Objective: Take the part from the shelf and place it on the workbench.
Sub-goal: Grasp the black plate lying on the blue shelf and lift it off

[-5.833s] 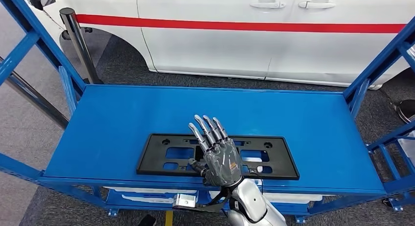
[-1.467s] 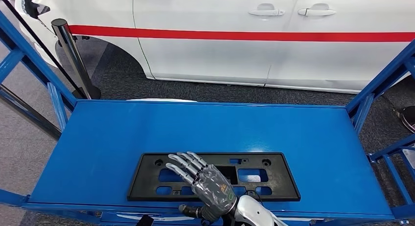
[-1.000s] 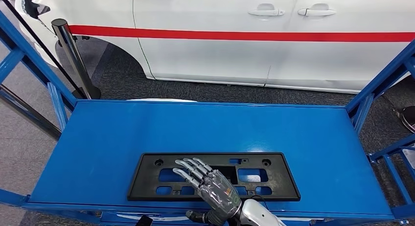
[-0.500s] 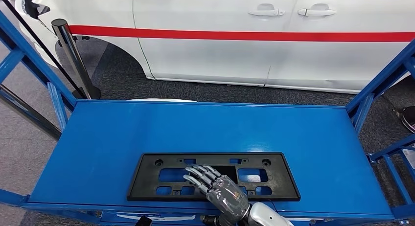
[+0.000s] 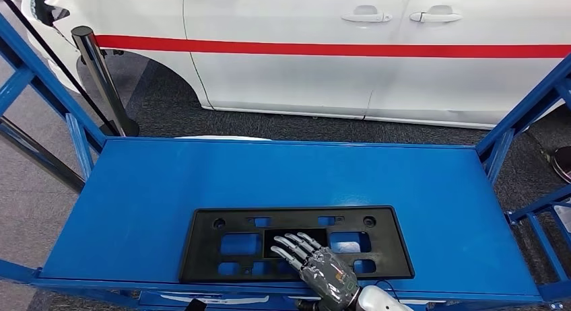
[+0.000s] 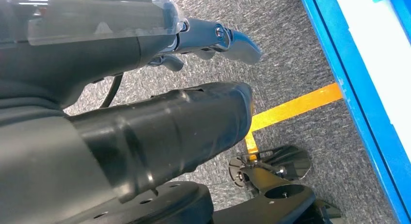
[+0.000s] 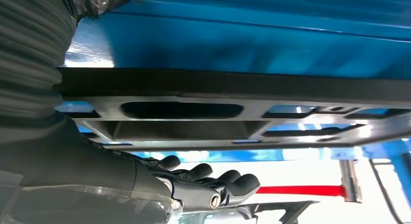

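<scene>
The part (image 5: pixel 229 244) is a flat black rectangular frame with several cut-outs, lying near the front edge of the blue shelf (image 5: pixel 269 169). My right hand (image 5: pixel 323 270) comes over the part's near edge, right of its middle, with its fingers held above it. In the right wrist view the part (image 7: pixel 291 83) shows its cut-outs beside the dark fingers (image 7: pixel 213 185), and the open hand does not grip it. My left hand (image 6: pixel 160 107) hangs over the grey floor and holds nothing, its fingers apart.
Blue uprights (image 5: pixel 518 116) frame the shelf at both ends. A white car with a red stripe (image 5: pixel 377 48) stands close behind it, and a black post (image 5: pixel 101 75) stands at the back left. A yellow line (image 6: pixel 291 107) runs across the carpet beside the shelf's base.
My right hand has slid to the right along the part's near edge and drawn back toward me. The part has shifted slightly, its far edge sitting a little farther up than before.
</scene>
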Robot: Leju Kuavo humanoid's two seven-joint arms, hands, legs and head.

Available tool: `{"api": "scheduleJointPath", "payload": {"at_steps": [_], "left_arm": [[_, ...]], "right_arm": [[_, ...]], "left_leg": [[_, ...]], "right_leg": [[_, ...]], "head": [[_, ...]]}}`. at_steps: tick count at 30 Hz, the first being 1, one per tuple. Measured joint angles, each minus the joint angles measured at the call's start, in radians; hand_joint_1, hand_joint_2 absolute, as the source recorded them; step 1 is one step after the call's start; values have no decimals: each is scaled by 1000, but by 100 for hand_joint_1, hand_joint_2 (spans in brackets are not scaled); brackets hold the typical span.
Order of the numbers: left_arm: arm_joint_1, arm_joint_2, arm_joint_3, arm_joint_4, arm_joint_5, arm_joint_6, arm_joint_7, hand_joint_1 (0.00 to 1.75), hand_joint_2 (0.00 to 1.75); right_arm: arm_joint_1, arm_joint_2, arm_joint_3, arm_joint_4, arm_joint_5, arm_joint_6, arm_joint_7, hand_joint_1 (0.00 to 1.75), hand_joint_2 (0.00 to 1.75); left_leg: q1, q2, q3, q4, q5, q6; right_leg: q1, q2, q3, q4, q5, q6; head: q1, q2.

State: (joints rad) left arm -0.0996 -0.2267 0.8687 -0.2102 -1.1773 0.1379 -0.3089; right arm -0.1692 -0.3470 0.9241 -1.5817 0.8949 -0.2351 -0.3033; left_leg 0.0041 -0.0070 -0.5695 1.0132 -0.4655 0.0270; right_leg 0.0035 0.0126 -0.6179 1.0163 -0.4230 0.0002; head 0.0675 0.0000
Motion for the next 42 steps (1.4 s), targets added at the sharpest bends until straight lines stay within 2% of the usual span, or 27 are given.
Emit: {"api": "scheduleJointPath", "payload": {"at_steps": [11, 27, 38, 42], "left_arm": [[5, 1, 4, 0, 0, -1, -2, 0, 0], [5, 2, 4, 0, -6, -4, -2, 0, 0], [6, 2, 6, 0, -1, -4, -9, 0, 0], [6, 2, 9, 0, 0, -4, -13, 0, 0]], "right_arm": [[25, -20, -62, -47, 23, -34, 14, 0, 175], [30, -20, -72, -72, -5, -29, -6, 0, 175], [29, -29, -86, -56, 244, -103, 126, 0, 175], [29, -30, -93, -47, 293, -133, 157, 0, 175]], "left_leg": [[0, 0, 0, 0, 0, 0], [0, 0, 0, 0, 0, 0], [0, 0, 0, 0, 0, 0], [0, 0, 0, 0, 0, 0]], "right_leg": [[0, 0, 0, 0, 0, 0], [0, 0, 0, 0, 0, 0], [0, 0, 0, 0, 0, 0], [0, 0, 0, 0, 0, 0]], "head": [[0, 0], [0, 0], [0, 0], [0, 0]]}}
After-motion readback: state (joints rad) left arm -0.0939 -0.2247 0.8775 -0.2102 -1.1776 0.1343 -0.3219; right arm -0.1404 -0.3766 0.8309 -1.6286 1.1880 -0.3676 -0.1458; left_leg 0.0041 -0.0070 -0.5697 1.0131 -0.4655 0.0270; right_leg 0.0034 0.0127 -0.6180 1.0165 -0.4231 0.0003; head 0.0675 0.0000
